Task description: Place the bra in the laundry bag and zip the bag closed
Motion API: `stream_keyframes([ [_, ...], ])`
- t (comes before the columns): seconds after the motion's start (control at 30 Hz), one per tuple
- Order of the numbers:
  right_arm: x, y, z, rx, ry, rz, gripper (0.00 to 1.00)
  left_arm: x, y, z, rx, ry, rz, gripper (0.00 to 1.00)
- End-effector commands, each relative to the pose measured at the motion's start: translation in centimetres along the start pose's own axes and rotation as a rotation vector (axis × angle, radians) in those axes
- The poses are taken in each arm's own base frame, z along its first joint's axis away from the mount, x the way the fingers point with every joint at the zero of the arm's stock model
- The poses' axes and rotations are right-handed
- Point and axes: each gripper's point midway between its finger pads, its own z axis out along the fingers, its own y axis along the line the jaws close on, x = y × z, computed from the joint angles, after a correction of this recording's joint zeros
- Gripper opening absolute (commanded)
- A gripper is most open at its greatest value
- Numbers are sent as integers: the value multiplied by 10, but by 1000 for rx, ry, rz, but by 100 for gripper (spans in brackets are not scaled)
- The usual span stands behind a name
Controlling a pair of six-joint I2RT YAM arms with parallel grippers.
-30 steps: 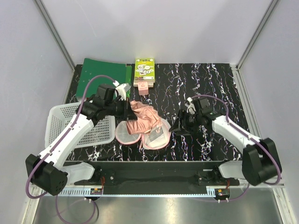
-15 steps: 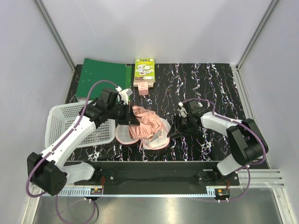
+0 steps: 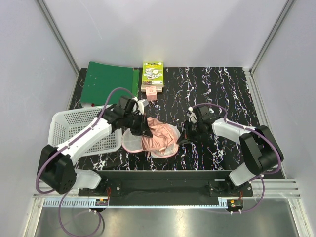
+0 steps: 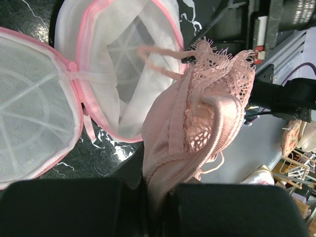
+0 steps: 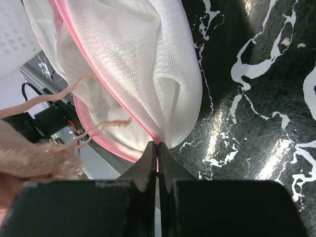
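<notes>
Left gripper (image 4: 155, 190) pinches the bra (image 4: 197, 123), fingertips buried in fabric; laundry bag (image 4: 113, 74) just beyond. Right gripper (image 5: 157, 150) pinches its pink rim, bag cut off. Black marbled table (image 3: 222, 89), pale walls (image 3: 173, 29).

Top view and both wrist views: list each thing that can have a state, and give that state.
laundry bag, unzipped, halves spread open.
bra, gripped, hanging over the bag.
left gripper, jaws shut on the bra.
right gripper, jaws shut on the bag's pink rim.
folder, closed, lying flat.
</notes>
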Motion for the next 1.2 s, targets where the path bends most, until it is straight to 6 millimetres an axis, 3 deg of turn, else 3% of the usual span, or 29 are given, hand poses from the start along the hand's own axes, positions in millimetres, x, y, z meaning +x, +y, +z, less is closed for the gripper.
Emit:
stream_keyframes([
  [0.0, -10, 27, -11, -64, -28, -13, 0, -9, 2, 14, 15, -24, 25, 0],
  [0.3, -8, 49, -27, -119, -42, 39, 0, 13, 47, 68, -99, 105, -7, 0],
  [0.47, -7, 66, -38, -136, -31, 19, 0, -6, 56, 77, -201, 49, -57, 0],
  [0.63, -9, 88, -45, -195, 25, 37, 0, -24, 33, 86, -214, 1, -41, 0],
  [0.87, -14, 122, -57, -277, 67, 70, 0, -31, 3, 90, -225, -92, -79, 0],
  [1.0, -10, 116, -50, -271, 109, 117, 0, -34, -7, 94, -144, -128, -97, 0],
  [1.03, -10, 113, -48, -261, 108, 125, 0, -45, -23, 99, -58, -163, -76, 0],
  [1.07, -10, 112, -48, -256, 105, 133, 0, -42, -35, 101, 9, -139, -79, 0],
  [1.1, -11, 111, -48, -254, 97, 137, 0, -35, -34, 107, 30, -118, -90, 0],
  [1.13, -14, 108, -52, -241, 76, 147, 0, -44, -45, 108, 103, -154, -72, 0],
  [1.17, -16, 105, -55, -232, 64, 157, 0, -39, -51, 110, 152, -132, -85, 0],
])
